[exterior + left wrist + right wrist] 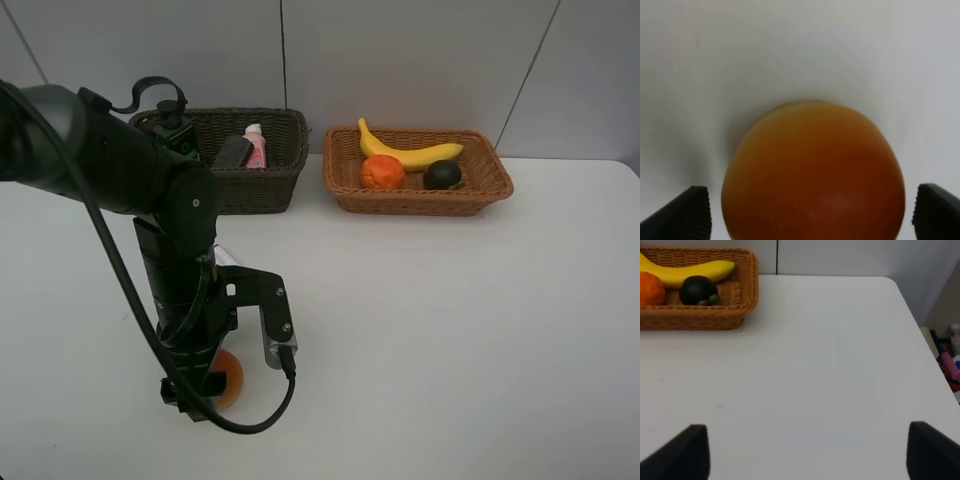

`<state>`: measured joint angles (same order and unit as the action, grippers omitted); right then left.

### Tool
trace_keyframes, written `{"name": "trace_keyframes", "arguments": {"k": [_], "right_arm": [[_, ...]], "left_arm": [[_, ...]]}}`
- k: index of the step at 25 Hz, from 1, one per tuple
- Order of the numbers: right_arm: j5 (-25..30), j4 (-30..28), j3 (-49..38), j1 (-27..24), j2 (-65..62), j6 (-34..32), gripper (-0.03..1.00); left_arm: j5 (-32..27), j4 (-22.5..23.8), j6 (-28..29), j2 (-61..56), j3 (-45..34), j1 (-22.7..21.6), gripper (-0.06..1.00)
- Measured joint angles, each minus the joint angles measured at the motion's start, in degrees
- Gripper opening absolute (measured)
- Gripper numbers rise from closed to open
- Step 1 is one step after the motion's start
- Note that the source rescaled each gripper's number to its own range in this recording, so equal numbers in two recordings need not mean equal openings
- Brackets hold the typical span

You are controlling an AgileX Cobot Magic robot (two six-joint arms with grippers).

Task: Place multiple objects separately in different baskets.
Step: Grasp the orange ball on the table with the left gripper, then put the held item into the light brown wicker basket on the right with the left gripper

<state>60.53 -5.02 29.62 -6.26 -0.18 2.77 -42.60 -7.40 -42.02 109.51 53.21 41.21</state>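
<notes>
From above, the ball fruit (pixel 227 379) sits on the white counter (pixel 450 330), half hidden under the left arm. Up close it is smooth, orange deepening to red, between the left pincer (pixel 812 212)'s wide-apart fingers. The right pincer (pixel 807 450) gapes over bare counter.

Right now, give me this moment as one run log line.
left gripper: open, straddling red-orange ball fruit on table | right gripper: open, empty | tan basket: banana, tangerine, green fruit

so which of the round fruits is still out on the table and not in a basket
The red-orange ball fruit, sitting between the open left tool's fingers. The bumpy tangerine and dark green round fruit already lie in the light orange-tan basket.
</notes>
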Motion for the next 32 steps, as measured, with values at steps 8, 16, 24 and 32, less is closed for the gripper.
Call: {"name": "trace_keyframes", "arguments": {"k": [8,16,24,32], "right_arm": [[0.0,0.0,0.0,0.0,0.0,0.0,0.98],[0.0,0.0,0.0,0.0,0.0,0.0,0.98],[0.0,0.0,0.0,0.0,0.0,0.0,0.98],[0.0,0.0,0.0,0.0,0.0,0.0,0.98]], "left_arm": [[0.0,-0.1,0.0,0.0,0.0,0.0,0.73],[0.4,0.1,0.0,0.0,0.0,0.0,0.6],[0.6,0.1,0.0,-0.1,0.0,0.0,0.6],[1.5,0.5,0.6,-10.3,7.8,0.0,0.6]]}}
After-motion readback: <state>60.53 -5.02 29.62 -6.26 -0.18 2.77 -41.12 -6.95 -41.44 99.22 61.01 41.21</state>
